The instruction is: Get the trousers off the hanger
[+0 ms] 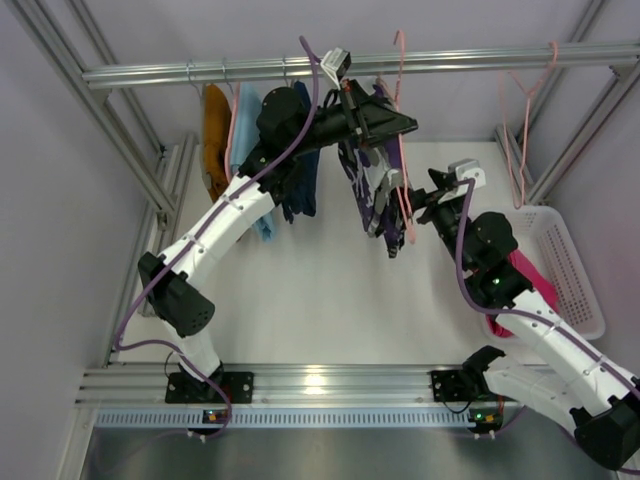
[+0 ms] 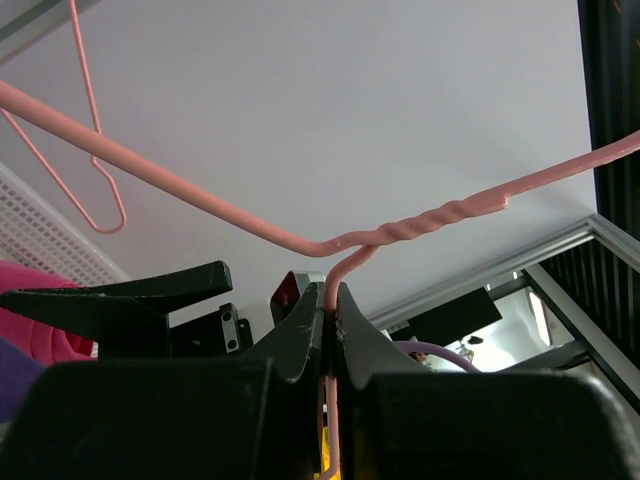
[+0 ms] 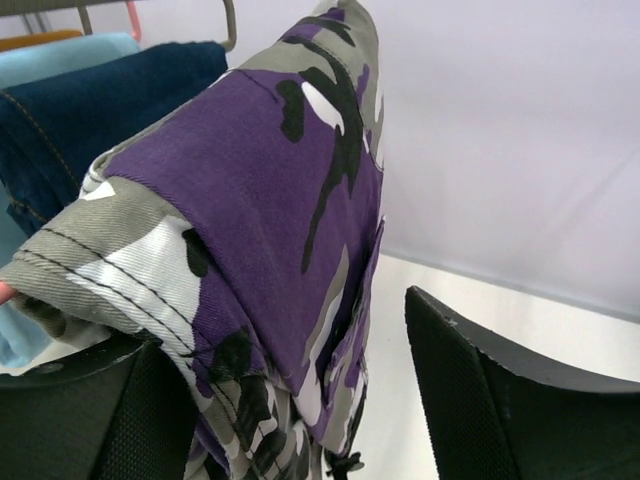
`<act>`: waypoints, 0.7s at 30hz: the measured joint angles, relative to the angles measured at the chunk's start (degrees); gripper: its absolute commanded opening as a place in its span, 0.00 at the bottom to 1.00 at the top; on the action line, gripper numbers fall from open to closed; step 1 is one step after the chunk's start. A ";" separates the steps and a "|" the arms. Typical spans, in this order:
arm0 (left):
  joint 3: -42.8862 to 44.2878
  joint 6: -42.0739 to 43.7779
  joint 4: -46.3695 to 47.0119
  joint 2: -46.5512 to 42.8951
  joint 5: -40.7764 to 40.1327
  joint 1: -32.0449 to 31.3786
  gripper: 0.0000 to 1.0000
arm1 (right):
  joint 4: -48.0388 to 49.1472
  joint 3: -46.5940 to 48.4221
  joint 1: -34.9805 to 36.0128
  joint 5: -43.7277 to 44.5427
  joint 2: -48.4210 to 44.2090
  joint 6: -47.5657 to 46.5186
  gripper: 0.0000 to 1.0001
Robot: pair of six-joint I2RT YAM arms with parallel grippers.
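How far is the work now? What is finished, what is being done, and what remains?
Done, it seems: pink trousers lie in the white basket. In hand: the left gripper is shut on the pink hanger, the camouflage trousers hang over it, and the right gripper is open around their cloth. Left: pull these trousers off; other clothes hang on the rail.

No lettering, label, brand mark, number or sign can be read in any of the three views; nothing legible stands on anything shown.
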 measured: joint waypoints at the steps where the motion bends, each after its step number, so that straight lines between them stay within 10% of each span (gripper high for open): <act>1: 0.00 -0.02 0.09 0.00 -0.15 -0.17 0.00 | 0.70 0.00 0.00 0.13 0.13 -0.17 0.75; 12: -0.15 -0.81 2.19 0.00 -0.33 -1.68 0.00 | 7.23 -0.11 0.00 -0.87 0.72 -1.42 0.80; 21: -0.24 -1.75 2.56 0.00 -0.31 -2.01 0.00 | 10.27 -1.81 -0.04 -3.45 1.44 -3.91 0.32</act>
